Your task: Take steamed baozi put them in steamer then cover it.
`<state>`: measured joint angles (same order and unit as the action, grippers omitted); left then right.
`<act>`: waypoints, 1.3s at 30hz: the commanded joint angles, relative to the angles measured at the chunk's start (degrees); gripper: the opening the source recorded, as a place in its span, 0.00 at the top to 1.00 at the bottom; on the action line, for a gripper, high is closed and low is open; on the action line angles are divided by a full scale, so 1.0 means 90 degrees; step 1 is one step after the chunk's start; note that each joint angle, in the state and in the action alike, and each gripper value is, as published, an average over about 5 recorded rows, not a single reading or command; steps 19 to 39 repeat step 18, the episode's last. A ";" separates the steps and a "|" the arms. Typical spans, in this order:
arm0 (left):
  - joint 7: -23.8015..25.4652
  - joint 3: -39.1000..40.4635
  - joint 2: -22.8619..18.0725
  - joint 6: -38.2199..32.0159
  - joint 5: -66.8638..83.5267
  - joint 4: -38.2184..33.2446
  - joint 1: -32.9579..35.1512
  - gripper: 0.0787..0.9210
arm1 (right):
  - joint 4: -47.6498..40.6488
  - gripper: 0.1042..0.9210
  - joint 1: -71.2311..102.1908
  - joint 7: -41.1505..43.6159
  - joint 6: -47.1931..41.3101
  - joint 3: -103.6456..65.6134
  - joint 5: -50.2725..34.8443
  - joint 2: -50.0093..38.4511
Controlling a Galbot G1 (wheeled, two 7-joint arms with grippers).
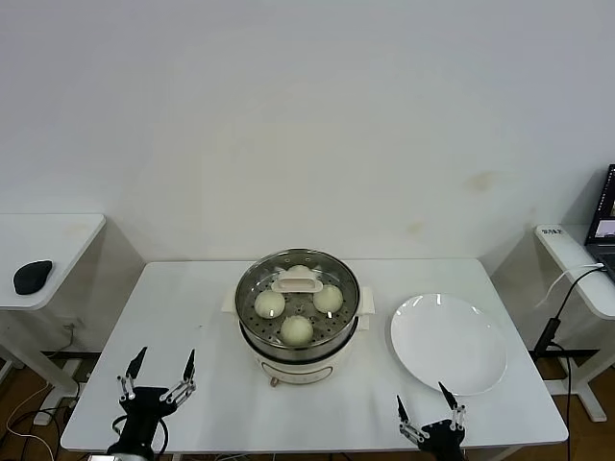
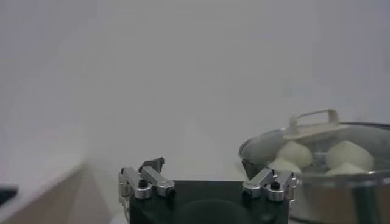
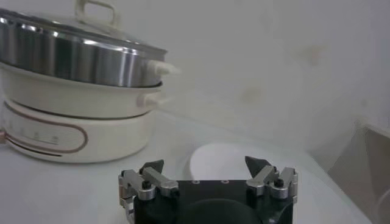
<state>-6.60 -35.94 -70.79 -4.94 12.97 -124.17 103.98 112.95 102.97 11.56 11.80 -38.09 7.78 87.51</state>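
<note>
The steamer (image 1: 298, 336) stands at the table's middle, a shiny steel pot on a cream base. The clear glass cover with its cream handle (image 1: 297, 281) sits on the pot. Through it I see three cream-white baozi (image 1: 297, 329); a fourth is partly hidden behind the handle. My left gripper (image 1: 159, 373) is open and empty near the table's front left edge. My right gripper (image 1: 427, 403) is open and empty at the front right edge. The left wrist view shows the covered steamer (image 2: 365, 192) with buns (image 2: 349, 154). The right wrist view shows the steamer (image 3: 73, 61) from the side.
A flat white plate (image 1: 448, 343) lies bare to the right of the steamer, also in the right wrist view (image 3: 237, 161). Side desks stand at far left, with a black mouse (image 1: 33, 277), and at far right, with a laptop (image 1: 605, 219) and a cable.
</note>
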 commanded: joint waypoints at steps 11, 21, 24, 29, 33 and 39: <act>0.0269 -0.0059 -0.0205 -0.0399 0.0274 0.0545 0.0404 0.12 | 0.0475 0.12 0.0259 0.0121 -0.0326 0.0272 -0.0213 -0.0068; 0.0272 -0.0062 -0.0216 -0.0428 0.0217 0.0582 0.0399 0.12 | 0.0463 0.12 0.0280 0.0110 -0.0333 0.0269 -0.0182 -0.0061; 0.0272 -0.0062 -0.0216 -0.0428 0.0217 0.0582 0.0399 0.12 | 0.0463 0.12 0.0280 0.0110 -0.0333 0.0269 -0.0182 -0.0061; 0.0272 -0.0062 -0.0216 -0.0428 0.0217 0.0582 0.0399 0.12 | 0.0463 0.12 0.0280 0.0110 -0.0333 0.0269 -0.0182 -0.0061; 0.0272 -0.0062 -0.0216 -0.0428 0.0217 0.0582 0.0399 0.12 | 0.0463 0.12 0.0280 0.0110 -0.0333 0.0269 -0.0182 -0.0061; 0.0272 -0.0062 -0.0216 -0.0428 0.0217 0.0582 0.0399 0.12 | 0.0463 0.12 0.0280 0.0110 -0.0333 0.0269 -0.0182 -0.0061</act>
